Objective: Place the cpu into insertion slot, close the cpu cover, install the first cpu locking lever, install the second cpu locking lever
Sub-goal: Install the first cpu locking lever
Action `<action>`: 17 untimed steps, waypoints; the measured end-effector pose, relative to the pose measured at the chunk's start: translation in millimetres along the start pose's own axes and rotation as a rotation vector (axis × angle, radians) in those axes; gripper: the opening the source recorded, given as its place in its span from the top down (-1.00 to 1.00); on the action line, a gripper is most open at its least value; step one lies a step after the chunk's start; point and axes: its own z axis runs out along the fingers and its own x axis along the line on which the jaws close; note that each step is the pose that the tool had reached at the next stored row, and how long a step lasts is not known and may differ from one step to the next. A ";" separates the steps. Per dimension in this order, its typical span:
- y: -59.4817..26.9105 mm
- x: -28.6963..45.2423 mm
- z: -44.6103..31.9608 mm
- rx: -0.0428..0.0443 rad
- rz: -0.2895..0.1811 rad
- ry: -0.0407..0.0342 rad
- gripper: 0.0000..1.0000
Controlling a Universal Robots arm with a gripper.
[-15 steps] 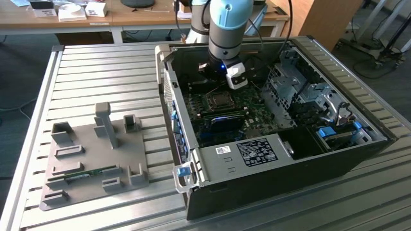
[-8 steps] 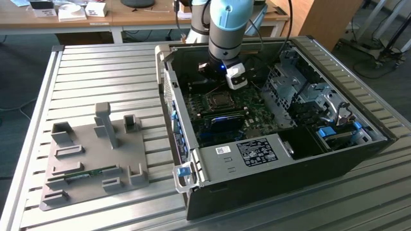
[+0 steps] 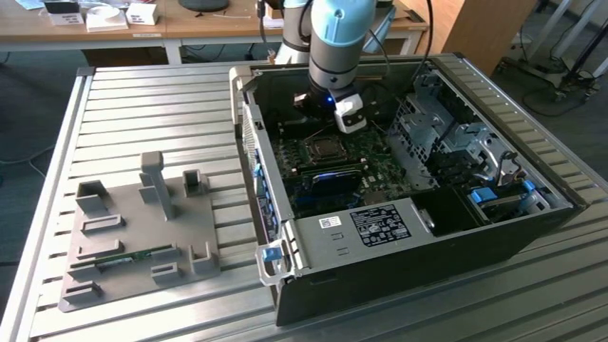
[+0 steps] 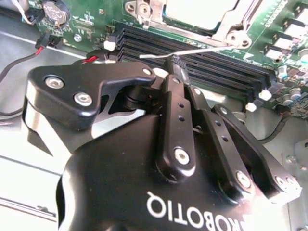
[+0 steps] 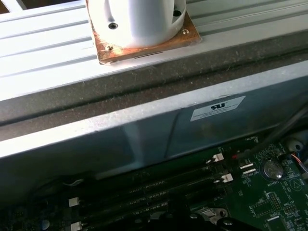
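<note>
— Where do we find the cpu?
— We see the flat, silver-grey square cpu (image 4: 199, 9) lying in the dark-framed square insertion slot (image 3: 323, 150) of the green motherboard (image 4: 269, 14). The silvery hinged metal cpu cover (image 4: 228, 29) lies around it.
— And the claw?
— The black claw (image 4: 175, 65) has its fingers pressed together. Its tip is right at a thin silvery wire lever (image 4: 202, 49) that crosses the long black memory slots (image 4: 216, 67). We cannot tell whether it pinches the lever.
— And around that?
— The open dark computer case (image 3: 428, 249), on the slatted metal table (image 3: 142, 107).

silver cpu (image 4: 199, 10) seated flat, cpu cover (image 4: 230, 30) closed around it
</note>
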 end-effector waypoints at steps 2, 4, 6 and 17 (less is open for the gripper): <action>-0.3 -0.7 0.3 0.0002 0.000 0.0001 0.79; -0.5 -1.5 0.7 0.0002 0.000 0.0001 0.79; -0.7 -2.3 1.3 0.0001 0.000 0.0001 0.79; -1.0 -2.7 2.7 -0.0180 0.003 0.0050 0.79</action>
